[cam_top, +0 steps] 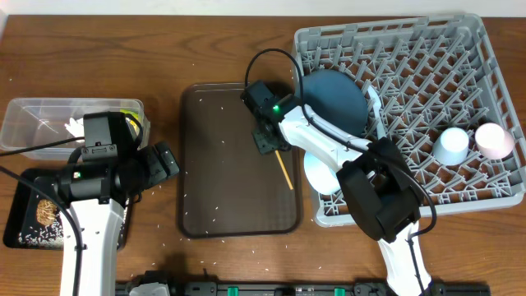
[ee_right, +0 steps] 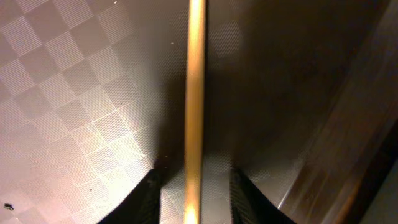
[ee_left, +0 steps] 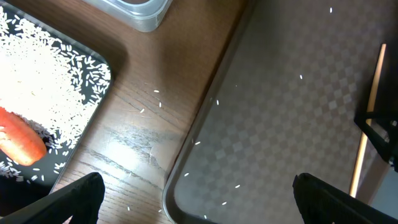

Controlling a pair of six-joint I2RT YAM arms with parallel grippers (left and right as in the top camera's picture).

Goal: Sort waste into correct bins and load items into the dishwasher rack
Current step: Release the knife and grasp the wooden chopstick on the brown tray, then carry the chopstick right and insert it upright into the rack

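Wooden table [cam_top: 164, 33] bearing four containers.
Clear tub [cam_top: 16, 131] sits at the left edge, black tray [cam_top: 16, 215] at the front-left corner, brown serving tray [cam_top: 214, 164] mid-table and grey rack [cam_top: 386, 33] toward the right edge; rice grains [ee_left: 142, 111] dot the bare wood.

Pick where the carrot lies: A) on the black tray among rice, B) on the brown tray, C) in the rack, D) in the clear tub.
A: the left wrist view shows the carrot lying on the black tray, with white rice scattered around it.
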